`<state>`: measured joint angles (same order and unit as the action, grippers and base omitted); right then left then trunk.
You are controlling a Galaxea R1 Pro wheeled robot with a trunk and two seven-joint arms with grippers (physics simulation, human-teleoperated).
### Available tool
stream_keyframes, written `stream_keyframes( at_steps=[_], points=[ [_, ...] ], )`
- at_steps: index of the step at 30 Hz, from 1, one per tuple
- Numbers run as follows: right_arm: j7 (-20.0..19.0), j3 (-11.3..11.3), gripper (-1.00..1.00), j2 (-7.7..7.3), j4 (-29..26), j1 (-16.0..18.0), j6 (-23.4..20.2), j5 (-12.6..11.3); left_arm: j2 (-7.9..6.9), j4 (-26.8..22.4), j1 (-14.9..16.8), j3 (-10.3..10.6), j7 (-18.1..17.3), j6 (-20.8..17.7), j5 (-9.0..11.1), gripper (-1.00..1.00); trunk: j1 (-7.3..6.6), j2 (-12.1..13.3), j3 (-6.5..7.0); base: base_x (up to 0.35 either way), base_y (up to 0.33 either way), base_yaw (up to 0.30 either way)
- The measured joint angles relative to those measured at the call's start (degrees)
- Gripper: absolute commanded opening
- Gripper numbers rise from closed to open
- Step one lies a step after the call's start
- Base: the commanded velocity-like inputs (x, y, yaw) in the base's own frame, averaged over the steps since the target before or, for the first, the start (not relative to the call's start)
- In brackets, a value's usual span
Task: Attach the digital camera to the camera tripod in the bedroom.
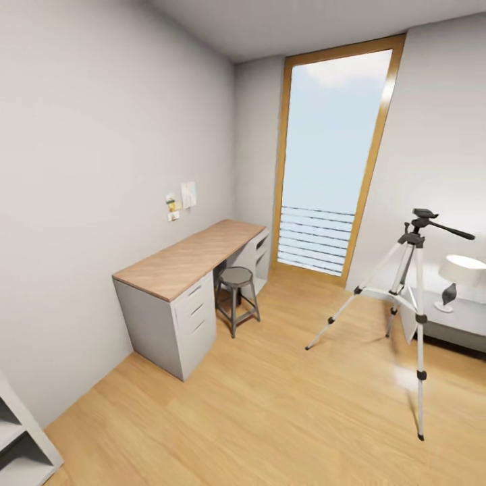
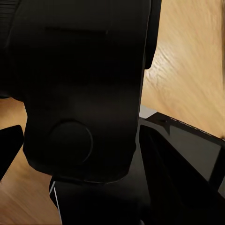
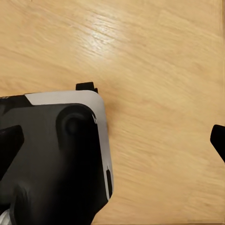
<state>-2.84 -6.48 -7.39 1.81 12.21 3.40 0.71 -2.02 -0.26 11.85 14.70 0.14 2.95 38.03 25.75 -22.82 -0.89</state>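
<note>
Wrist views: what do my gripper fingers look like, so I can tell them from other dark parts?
The right gripper has matte black fingertips, wedge-shaped and plain, with no markings or cables on them. The left gripper has a matching black, tapered fingertip.

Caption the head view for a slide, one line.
Bedroom: tripod standing on the wood floor near the window, desk and stool opposite.
</note>
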Motion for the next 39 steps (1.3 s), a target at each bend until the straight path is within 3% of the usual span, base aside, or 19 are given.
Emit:
stream_keyframes(
  at_steps=[39],
  points=[
    [0.00,0.09,1.00,0.03,0.01,0.00,-0.43,0.08,0.87,0.00,0.01,0.09,-0.08,-0.18,-0.14,-1.00,0.00,0.00,0.00,0.000,0.000,-0.297]
  ],
)
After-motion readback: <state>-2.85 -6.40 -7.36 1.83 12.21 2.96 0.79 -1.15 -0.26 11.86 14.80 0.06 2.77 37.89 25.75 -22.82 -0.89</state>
